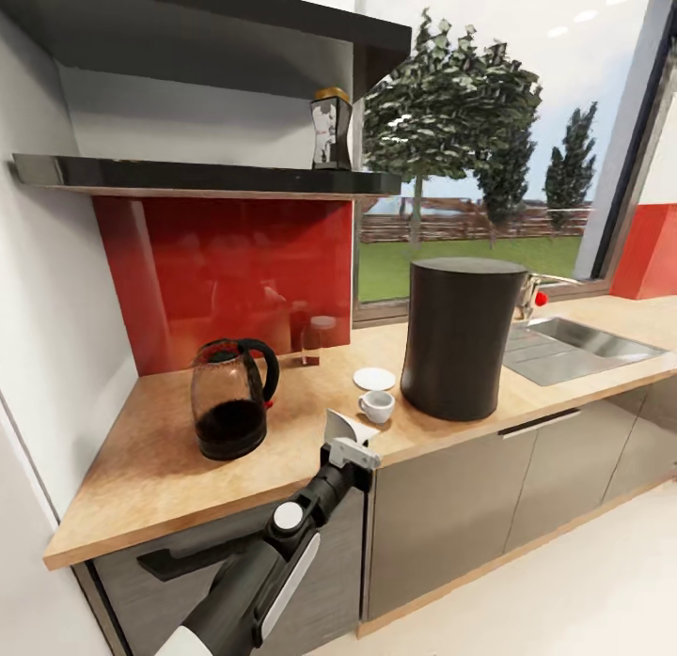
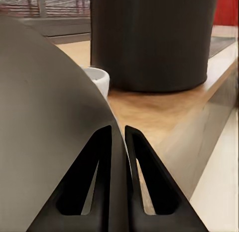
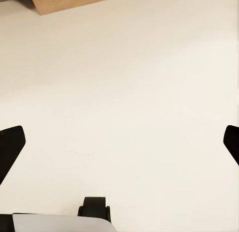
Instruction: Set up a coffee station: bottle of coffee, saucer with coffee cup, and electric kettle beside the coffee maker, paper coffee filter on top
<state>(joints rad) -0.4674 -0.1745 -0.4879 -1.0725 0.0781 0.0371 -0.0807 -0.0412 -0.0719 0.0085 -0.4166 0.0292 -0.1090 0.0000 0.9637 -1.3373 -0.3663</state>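
Note:
My left gripper (image 1: pixel 352 445) hovers at the counter's front edge, shut on a pale paper coffee filter (image 1: pixel 342 425); in the left wrist view the filter's curved sheet (image 2: pixel 45 122) is pinched between the dark fingers (image 2: pixel 102 157). Just beyond it stands the white coffee cup (image 1: pixel 377 406) (image 2: pixel 98 80), with the white saucer (image 1: pixel 374 379) lying apart behind the cup. The tall dark cylindrical coffee maker (image 1: pixel 461 338) (image 2: pixel 152 37) stands to their right. A glass electric kettle (image 1: pixel 230 398) sits at the counter's left. The bottle of coffee (image 1: pixel 331 130) is up on the black shelf (image 1: pixel 188 175). My right gripper (image 3: pixel 119 142) is open above pale floor.
A small glass jar (image 1: pixel 318 340) stands against the red backsplash. A steel sink (image 1: pixel 583 341) with a tap lies right of the coffee maker. A white wall closes the counter's left end. An upper shelf hangs above the bottle.

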